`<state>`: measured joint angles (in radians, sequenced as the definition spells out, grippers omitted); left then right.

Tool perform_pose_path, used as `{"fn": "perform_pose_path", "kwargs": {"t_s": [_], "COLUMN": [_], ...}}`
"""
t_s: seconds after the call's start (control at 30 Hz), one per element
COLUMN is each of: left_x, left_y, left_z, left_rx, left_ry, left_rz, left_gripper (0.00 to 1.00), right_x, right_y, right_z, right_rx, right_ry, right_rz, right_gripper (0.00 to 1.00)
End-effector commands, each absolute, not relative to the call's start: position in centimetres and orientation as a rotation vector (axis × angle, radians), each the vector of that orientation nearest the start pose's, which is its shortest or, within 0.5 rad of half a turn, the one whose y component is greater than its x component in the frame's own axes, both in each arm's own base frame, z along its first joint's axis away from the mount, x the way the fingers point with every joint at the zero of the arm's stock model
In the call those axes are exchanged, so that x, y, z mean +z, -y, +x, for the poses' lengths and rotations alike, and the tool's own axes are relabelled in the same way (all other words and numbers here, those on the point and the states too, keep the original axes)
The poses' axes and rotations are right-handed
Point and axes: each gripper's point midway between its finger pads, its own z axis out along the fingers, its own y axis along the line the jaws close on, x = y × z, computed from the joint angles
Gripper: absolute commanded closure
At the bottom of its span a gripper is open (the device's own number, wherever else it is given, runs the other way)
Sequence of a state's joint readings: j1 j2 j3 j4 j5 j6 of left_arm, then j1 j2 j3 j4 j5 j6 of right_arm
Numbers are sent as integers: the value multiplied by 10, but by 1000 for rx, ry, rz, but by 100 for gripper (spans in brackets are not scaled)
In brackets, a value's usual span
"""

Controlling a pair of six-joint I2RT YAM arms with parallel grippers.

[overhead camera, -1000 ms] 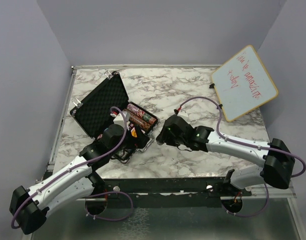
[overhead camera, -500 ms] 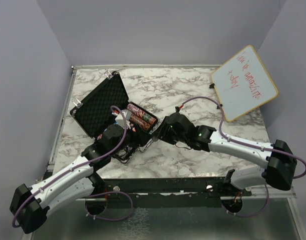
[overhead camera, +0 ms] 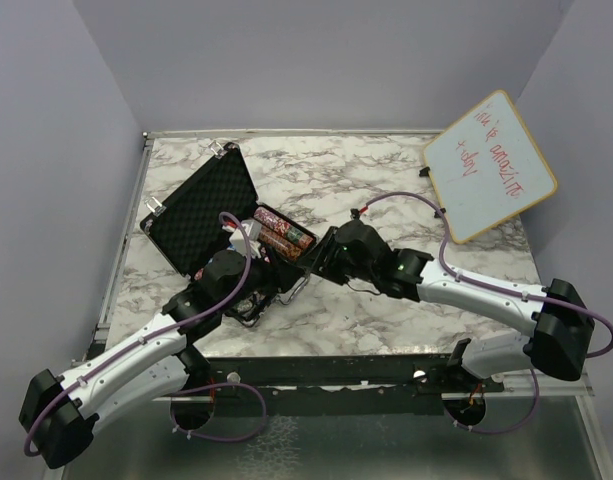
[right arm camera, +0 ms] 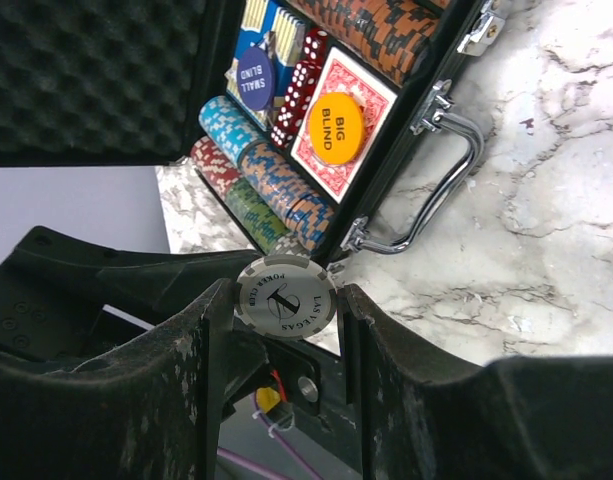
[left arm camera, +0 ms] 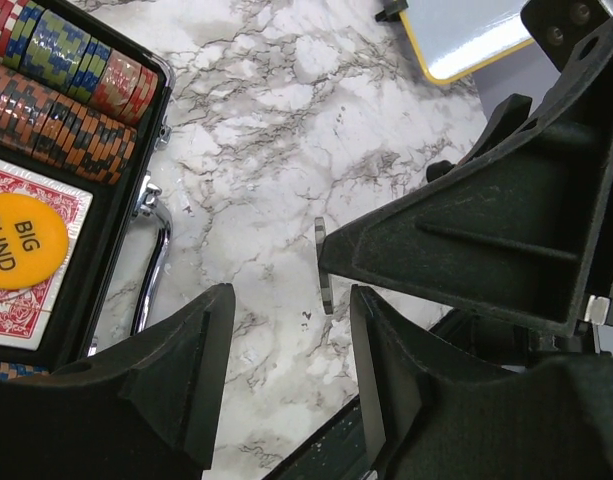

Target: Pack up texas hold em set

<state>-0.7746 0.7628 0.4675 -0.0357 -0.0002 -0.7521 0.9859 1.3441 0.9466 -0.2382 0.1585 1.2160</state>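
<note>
Right fingers (right arm camera: 186,380) pinch one chip (right arm camera: 286,297) by its rim, just beside the open case (overhead camera: 201,205), bench (overhead camera: 386,180) left. Left fingers (left arm camera: 176,380) part-open, empty, near the chip. Risk, my judgement: crowded arms bump, chip twists loose.

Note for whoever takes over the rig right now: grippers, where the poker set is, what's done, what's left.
Grippers: left gripper is open and empty, over the table beside the handle. The right gripper is shut on one grey chip, just outside the case.
Set: the case lies open on the table, lid up. Inside are the chip rows, red deck, dice and blind buttons.
Done: most of the set looks packed.
Left: put the held chip in, then shut and latch the lid.
</note>
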Motion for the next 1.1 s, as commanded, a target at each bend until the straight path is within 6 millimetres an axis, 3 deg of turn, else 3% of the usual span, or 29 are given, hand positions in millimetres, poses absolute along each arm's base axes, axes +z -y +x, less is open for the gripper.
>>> {"fn": "perform_pose_path", "kwargs": {"t_s": [0.0, 0.37, 0.57, 0.77, 0.9, 1.07], "left_x": [172, 179, 171, 169, 165, 160], "left_y": [239, 239, 235, 233, 228, 204], "left_z": [195, 203, 207, 211, 214, 212], "left_rx": [-1053, -1077, -1032, -990, -914, -691], "left_ry": [-2032, -1992, -2022, -2040, -2085, -2196], "left_rz": [15, -73, -104, -115, -105, -40], "left_gripper": [45, 65, 72, 97, 100, 100], "right_x": [182, 170, 168, 164, 165, 165], "right_y": [-358, -366, -373, -378, -377, -351], "right_z": [217, 216, 216, 214, 220, 243], "right_rx": [1092, 1105, 1152, 1173, 1190, 1073], "right_ry": [-2354, -2391, -2395, -2415, -2372, -2315], "right_rz": [375, 369, 384, 376, 389, 447], "right_gripper": [53, 53, 53, 53, 45, 29]}}
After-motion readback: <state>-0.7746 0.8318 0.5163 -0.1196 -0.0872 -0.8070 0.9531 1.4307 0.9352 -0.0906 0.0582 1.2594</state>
